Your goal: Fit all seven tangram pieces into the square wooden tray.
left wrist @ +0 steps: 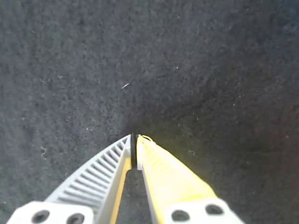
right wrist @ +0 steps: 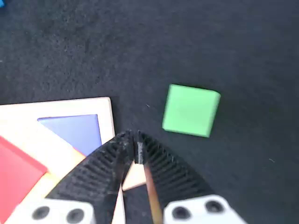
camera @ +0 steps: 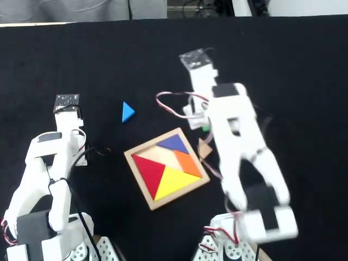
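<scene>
Beside the tray (right wrist: 110, 116) corner, the right hand (right wrist: 136, 140) sits pinched closed, near a green square (right wrist: 190, 110).

The square wooden tray (camera: 139, 181) lies tilted just beside the right gripper (right wrist: 138, 140). It holds a red triangle (camera: 149, 168), a yellow triangle (camera: 175, 181), an orange piece (camera: 187, 162) and a purple piece (camera: 174, 143). A tan piece (camera: 205, 148) lies under the gripper's tips, with a green square (right wrist: 190, 110) near them. A blue triangle (camera: 127, 112) lies well apart.

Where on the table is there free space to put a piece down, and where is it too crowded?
Free: the wide black cloth beyond the right arm, and the strip between the blue triangle and the tray. Crowded: the tray's right side, where the green square, a tan piece and cables lie by the arm.
</scene>
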`<state>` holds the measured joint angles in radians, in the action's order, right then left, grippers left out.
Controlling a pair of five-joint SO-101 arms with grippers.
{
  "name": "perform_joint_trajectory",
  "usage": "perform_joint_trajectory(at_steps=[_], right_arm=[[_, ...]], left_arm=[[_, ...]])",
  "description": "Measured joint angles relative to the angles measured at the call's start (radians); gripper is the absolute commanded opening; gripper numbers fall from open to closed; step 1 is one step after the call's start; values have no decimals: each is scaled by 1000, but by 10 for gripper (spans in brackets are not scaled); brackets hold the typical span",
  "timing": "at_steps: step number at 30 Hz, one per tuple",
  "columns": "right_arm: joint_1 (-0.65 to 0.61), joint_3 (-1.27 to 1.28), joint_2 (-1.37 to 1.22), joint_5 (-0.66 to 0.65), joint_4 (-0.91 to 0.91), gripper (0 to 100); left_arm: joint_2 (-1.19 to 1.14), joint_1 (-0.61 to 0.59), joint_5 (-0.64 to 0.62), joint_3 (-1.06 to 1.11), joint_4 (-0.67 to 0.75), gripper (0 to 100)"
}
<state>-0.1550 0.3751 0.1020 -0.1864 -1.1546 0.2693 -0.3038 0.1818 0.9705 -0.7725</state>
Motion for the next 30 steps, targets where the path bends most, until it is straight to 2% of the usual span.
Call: perform_joint_trajectory(at_steps=[3, 6, 8, 13, 16, 20, 26, 30], right_arm=[[14, 155, 129, -91, 0, 12], [18, 270, 149, -152, 2, 12], [46, 290, 149, -150, 17, 18], [101, 290, 110, -127, 25, 109], [104, 290, 84, -110, 28, 90], [92, 290, 81, -106, 31, 8], [-17, 244, 83, -103, 31, 17], [-34, 173, 20, -103, 31, 11]], left_arm=[[0, 0, 0, 0, 0, 30], [0, 11, 0, 0, 0, 33], [-6, 40, 0, -9, -34, 33], [-64, 143, 0, -55, -123, 30], [-114, 149, 0, -92, -146, 30], [-176, 157, 0, -155, -204, 29], [-318, 158, -3, -292, -302, 29], [-400, 121, -3, -373, -373, 29]])
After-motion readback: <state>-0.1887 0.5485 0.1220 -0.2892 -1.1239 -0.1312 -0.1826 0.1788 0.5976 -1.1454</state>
